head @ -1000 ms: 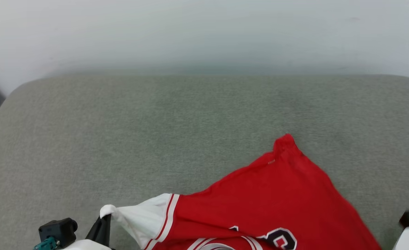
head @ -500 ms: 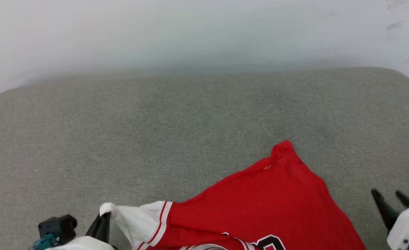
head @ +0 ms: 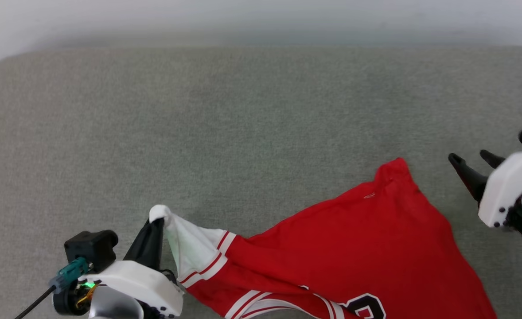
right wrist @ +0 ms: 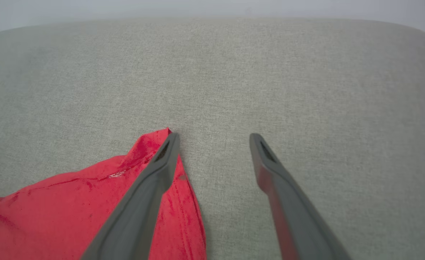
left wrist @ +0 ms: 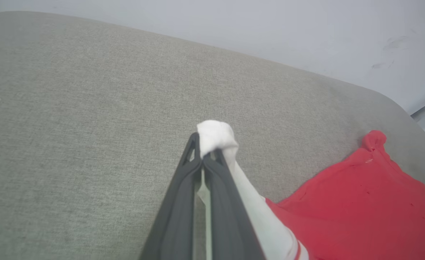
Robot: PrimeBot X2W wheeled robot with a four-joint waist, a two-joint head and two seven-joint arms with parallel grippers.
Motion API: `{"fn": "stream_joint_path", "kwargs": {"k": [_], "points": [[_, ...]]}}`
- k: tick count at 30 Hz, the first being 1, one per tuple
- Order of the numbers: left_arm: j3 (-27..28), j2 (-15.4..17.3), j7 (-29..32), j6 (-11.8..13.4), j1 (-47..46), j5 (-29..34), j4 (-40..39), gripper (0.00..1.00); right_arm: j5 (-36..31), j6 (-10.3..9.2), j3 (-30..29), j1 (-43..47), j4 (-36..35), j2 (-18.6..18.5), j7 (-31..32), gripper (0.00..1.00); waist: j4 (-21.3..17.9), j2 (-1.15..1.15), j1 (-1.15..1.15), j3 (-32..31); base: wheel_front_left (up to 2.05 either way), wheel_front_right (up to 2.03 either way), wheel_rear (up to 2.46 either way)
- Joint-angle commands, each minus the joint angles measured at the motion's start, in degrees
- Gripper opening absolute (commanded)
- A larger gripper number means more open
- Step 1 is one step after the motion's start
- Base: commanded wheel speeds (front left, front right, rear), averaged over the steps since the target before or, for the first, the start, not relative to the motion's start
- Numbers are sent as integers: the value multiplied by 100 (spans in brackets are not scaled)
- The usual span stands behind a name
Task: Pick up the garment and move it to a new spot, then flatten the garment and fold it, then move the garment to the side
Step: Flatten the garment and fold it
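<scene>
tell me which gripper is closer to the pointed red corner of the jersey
Right. The right gripper hangs open just beside the red corner, on its right; the left gripper is shut on the white sleeve at the far end.

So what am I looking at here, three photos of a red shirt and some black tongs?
Those "tongs" are a robot's two hands, called end effectors. The wide picture comes from a camera on its head. The other two come from cameras on its wrists, each looking along that arm's own fingers. A red jersey-style garment with white sleeves lies on a grey cushioned surface. The left end effector is shut on the tip of a white sleeve. The right end effector is open and holds nothing, near the garment's red corner.
</scene>
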Motion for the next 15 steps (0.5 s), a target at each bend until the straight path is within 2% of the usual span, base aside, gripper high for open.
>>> {"fn": "stream_joint_path", "kwargs": {"k": [1, 4, 7, 15], "points": [[-29, -30, -45, -29, -124, 43, -3, 0, 56, -2, 148, -198, 59, -51, 283, 100, 192, 0, -1, 262, 0, 0, 0], [-109, -99, -55, -96, -323, 97, 18, 0, 172, -2, 546, -613, 234, -243, 1167, 100, 332, 0, -1, 475, 0, 0, 0], [-172, -151, -97, -172, -487, 126, 67, 0, 298, -2, 940, -922, 381, -322, 1722, 100, 454, 0, -1, 643, 0, 0, 0], [-268, -313, -205, -258, -719, 129, 261, 0, 645, -2, 1859, -1180, 1204, -356, 2328, 100, 620, 0, -1, 867, 0, 0, 0]]}}
